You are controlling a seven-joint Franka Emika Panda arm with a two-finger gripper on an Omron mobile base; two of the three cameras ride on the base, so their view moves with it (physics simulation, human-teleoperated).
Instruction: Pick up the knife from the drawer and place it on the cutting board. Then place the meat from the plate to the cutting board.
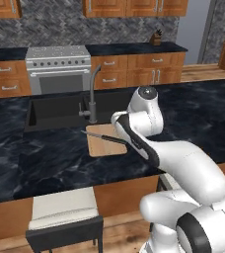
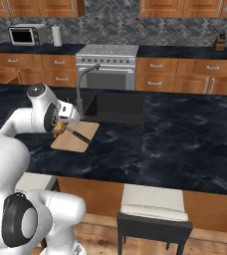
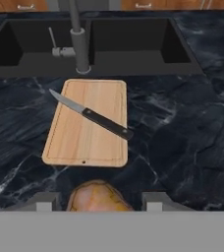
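Tool: you have the tool [image 3: 98,202] hovering above the dark marble counter [image 3: 182,128], its two fingers set either side of the meat [image 3: 99,197] and pinching it (the golden-brown lump sits right between the tips in the hand view).
Meat: held up off the counter, just short of the near edge of the cutting board [image 3: 87,123]; in the right base view you can catch it as a small brown-golden spot [image 2: 60,126] under the white wrist, at the board's left edge.
Cutting board: lying flat on the counter directly in front of the sink [image 3: 128,47], with the faucet [image 3: 77,37] rising just behind its far edge.
Knife: the knife [image 3: 92,115] rests on the board, laid diagonally; the grey blade points toward the far left corner and pokes a little past the left edge, while the dark handle runs to the right edge and overhangs it slightly.
Knife, other angles: in the left base view it shows as a thin dark line [image 1: 104,137] across the board [image 1: 102,143], beside your arm; in the right base view it crosses the board [image 2: 78,137] the same way [image 2: 78,135].
Background: stove [image 1: 57,69] and wooden cabinets sit against the far wall (well apart from your work area).
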